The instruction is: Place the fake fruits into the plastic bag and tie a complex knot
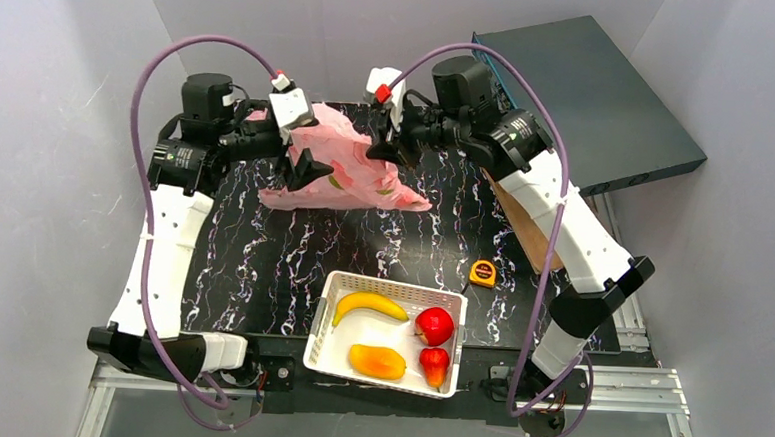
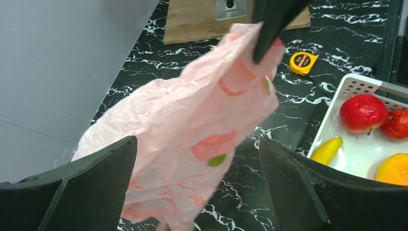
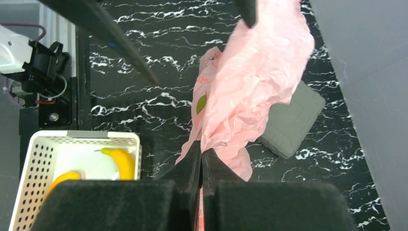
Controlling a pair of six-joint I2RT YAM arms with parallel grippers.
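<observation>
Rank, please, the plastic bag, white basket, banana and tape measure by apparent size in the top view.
1. plastic bag and white basket: too alike to separate.
2. banana.
3. tape measure.

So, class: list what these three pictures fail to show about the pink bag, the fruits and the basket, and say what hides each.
1. Plastic bag handles: top view, covered by both arms' jaws.
2. Whether the bag holds anything: all views, crumpled plastic.
3. Mango: left wrist view, cut by the right edge and a jaw.
4. Basket: right wrist view, partly behind the shut jaws.
5. Tape measure label: top view, too small.
</observation>
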